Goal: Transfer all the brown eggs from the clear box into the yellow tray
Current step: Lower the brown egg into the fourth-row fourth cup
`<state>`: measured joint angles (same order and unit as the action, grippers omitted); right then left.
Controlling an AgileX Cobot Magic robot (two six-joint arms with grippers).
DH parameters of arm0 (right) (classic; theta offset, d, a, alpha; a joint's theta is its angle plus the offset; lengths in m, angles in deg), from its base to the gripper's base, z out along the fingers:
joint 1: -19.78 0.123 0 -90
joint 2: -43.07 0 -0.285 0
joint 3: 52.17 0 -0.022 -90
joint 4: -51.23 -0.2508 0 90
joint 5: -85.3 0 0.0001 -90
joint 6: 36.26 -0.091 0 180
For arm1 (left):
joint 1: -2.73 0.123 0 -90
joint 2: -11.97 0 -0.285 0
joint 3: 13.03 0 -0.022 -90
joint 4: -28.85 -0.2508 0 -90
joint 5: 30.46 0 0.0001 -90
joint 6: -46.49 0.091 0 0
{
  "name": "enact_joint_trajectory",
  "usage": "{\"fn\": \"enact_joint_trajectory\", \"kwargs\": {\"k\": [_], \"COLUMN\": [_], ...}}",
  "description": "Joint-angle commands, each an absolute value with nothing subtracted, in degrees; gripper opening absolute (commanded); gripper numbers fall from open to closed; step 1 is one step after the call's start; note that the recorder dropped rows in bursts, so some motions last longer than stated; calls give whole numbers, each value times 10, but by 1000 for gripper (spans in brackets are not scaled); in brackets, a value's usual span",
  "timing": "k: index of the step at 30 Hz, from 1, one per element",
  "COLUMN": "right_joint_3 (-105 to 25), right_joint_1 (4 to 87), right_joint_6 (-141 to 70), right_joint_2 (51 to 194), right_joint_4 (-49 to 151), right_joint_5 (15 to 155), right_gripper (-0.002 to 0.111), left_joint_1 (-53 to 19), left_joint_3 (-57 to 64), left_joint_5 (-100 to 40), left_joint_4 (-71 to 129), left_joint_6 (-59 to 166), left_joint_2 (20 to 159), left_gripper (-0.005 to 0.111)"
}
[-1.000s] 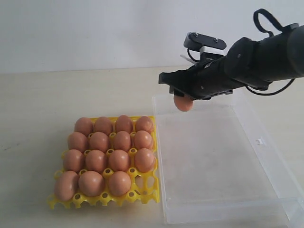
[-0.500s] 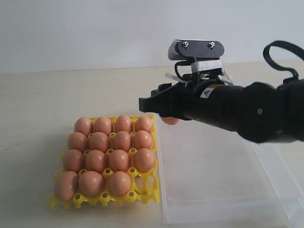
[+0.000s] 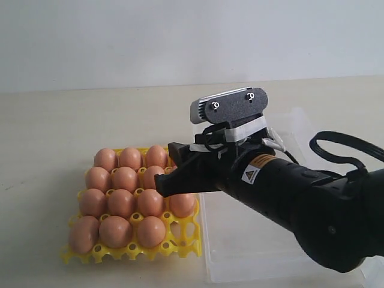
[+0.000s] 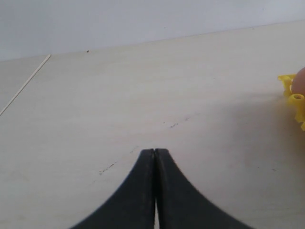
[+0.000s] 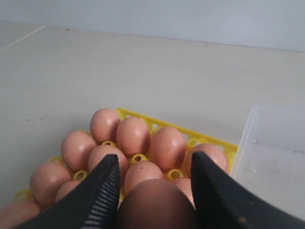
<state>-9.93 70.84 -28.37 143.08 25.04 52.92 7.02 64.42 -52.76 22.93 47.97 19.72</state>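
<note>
Several brown eggs (image 3: pixel 125 179) fill the cups of the yellow tray (image 3: pixel 129 255) at the front left. My right gripper (image 3: pixel 171 180) hangs over the tray's right side, reaching across from the clear box (image 3: pixel 240 255). In the right wrist view this gripper (image 5: pixel 155 160) is shut on one brown egg (image 5: pixel 155 205), with the tray's eggs (image 5: pixel 167 145) below it. The arm hides this egg in the exterior view. No egg shows in the visible part of the box. My left gripper (image 4: pixel 155 151) is shut and holds nothing, well above bare table.
The tray's corner (image 4: pixel 293 90) shows at the edge of the left wrist view. The clear box's rim (image 5: pixel 271 152) lies right beside the tray. The right arm (image 3: pixel 300 204) covers most of the box. Pale tabletop (image 3: pixel 60 120) surrounds both.
My right gripper has carried the egg from above the box's far left corner forward and left, and now stands over the tray's right side. The left gripper shows no earlier frame.
</note>
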Motion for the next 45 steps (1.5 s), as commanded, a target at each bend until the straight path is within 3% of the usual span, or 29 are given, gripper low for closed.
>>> {"fn": "enact_joint_trajectory", "kwargs": {"k": [1, 16, 45], "right_joint_3": [-96, -96, -96], "right_joint_1": [711, 738, 738], "right_joint_6": [-334, -363, -425], "right_joint_2": [1433, 1516, 1517], "right_joint_4": [297, 321, 336], "right_joint_5": [535, 525, 539], "right_gripper": [0, 0, 0], "left_joint_1": [67, 67, 67], "left_joint_3": [642, 642, 642], "left_joint_5": [-522, -522, -522], "left_joint_4": [230, 230, 230], "left_joint_6": [478, 478, 478], "left_joint_2": [198, 198, 198], "left_gripper": [0, 0, 0]}}
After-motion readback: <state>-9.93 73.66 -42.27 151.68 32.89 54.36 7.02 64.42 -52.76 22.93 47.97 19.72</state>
